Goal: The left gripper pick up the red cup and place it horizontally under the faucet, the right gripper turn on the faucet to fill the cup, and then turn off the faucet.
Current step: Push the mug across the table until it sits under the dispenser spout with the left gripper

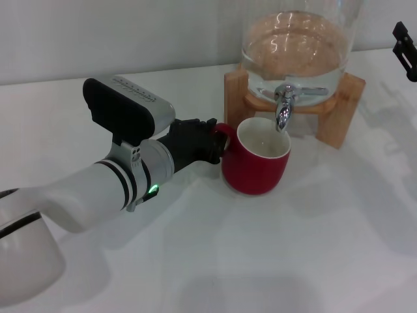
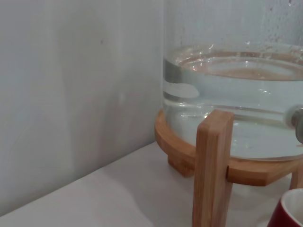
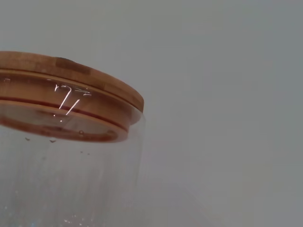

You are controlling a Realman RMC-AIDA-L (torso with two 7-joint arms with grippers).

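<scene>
The red cup (image 1: 255, 161) stands upright on the white table, its white inside showing, right under the chrome faucet (image 1: 284, 107) of the glass dispenser (image 1: 296, 45). My left gripper (image 1: 210, 142), a black claw, is shut on the cup's red loop handle from the left. A sliver of the cup's rim shows in the left wrist view (image 2: 289, 213). My right gripper (image 1: 404, 49) shows only as a black part at the far right edge, to the right of the dispenser, away from the faucet.
The dispenser holds water and sits on a wooden stand (image 1: 345, 107), also seen in the left wrist view (image 2: 213, 161). Its wooden lid (image 3: 71, 101) shows in the right wrist view. A pale wall runs behind the table (image 1: 293, 261).
</scene>
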